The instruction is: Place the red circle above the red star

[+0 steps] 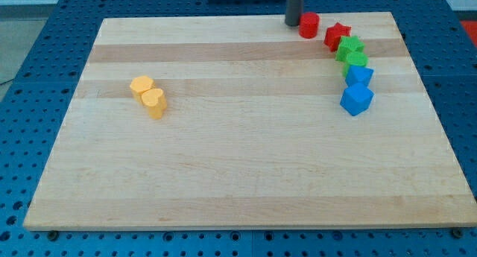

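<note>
The red circle (309, 24) stands near the board's top edge, right of the middle. The red star (337, 36) lies just to its lower right, a small gap between them. My tip (293, 23) is at the board's top edge, right against the red circle's left side. The rod rises out of the view's top.
Below the red star a chain of blocks runs down the right side: two green blocks (349, 48) (356, 62), then two blue blocks (360, 77) (356, 100). Two yellow blocks (141, 86) (153, 103) sit together at the left. The wooden board (238, 167) lies on a blue pegboard table.
</note>
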You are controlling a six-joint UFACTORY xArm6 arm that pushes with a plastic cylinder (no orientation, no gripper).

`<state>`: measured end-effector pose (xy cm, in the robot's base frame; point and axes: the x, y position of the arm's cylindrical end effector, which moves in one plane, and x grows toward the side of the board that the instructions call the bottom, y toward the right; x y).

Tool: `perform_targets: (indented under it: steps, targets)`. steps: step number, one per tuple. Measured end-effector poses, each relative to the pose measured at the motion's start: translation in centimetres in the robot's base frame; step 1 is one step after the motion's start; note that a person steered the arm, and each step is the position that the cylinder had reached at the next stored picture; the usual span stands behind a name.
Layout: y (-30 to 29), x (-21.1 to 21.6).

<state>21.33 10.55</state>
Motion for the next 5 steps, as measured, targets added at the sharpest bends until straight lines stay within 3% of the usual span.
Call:
perform_targets:
  steps: [1, 3, 5]
  targets:
    - [0.3, 0.0]
    - [-5.6, 2.4]
    - [-0.2, 3.3]
